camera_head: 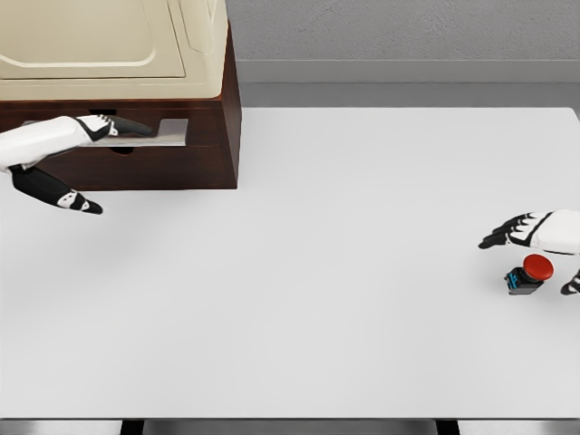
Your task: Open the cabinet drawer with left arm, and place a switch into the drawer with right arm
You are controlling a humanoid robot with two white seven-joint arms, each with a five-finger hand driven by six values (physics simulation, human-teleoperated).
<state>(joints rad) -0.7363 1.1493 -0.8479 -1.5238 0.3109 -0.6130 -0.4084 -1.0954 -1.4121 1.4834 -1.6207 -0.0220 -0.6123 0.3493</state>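
Cabinet (118, 86), dark brown wood with a cream top, standing at the far left corner of the white table (317, 299); its drawer (195, 154) sits in the front face and carries a flat grey handle (163, 132) running across it. Left hand (68, 159), entering from the left edge, reaches the drawer front with its fingers (122, 127) extended along the handle and the thumb (72, 199) hanging apart below; whether the fingers actually grip the handle cannot be told. Right hand (539, 237), entering from the right edge, hovers near the table's right side with fingers spread, holding nothing. Switch (527, 274), a red button on a small dark base, rests on the table just below the right hand, between its fingers and thumb
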